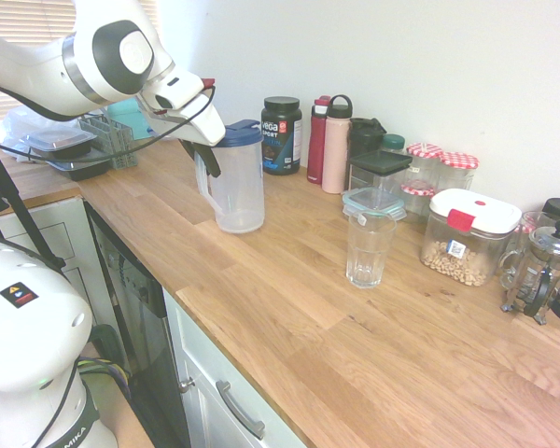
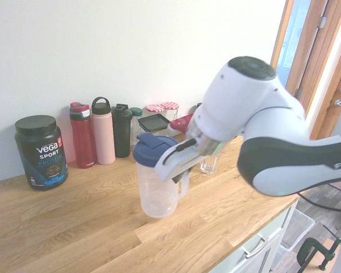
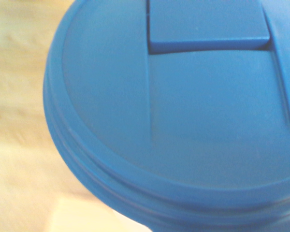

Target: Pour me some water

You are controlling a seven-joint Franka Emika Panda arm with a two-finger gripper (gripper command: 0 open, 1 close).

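A frosted plastic jug (image 1: 235, 187) with a blue lid (image 3: 183, 121) is at the middle of the wooden counter (image 1: 373, 345). In the second exterior view the jug (image 2: 157, 193) leans slightly. Whether its base rests on the wood I cannot tell. My gripper (image 1: 208, 161) comes in from above and is shut on the jug's handle on the arm's side; it shows as dark fingers beside the lid (image 2: 171, 168). The water cannot be made out through the frosted wall. A clear glass tumbler (image 1: 370, 247) stands upright and apart from the jug, partly behind my arm (image 2: 209, 165).
Along the wall stand a black protein tub (image 1: 281, 135), a red bottle (image 1: 317, 140), a pink bottle (image 1: 336, 145), lidded containers, a nut jar (image 1: 467, 238) and a French press (image 1: 541, 271). A dish rack (image 1: 84, 140) sits behind my arm.
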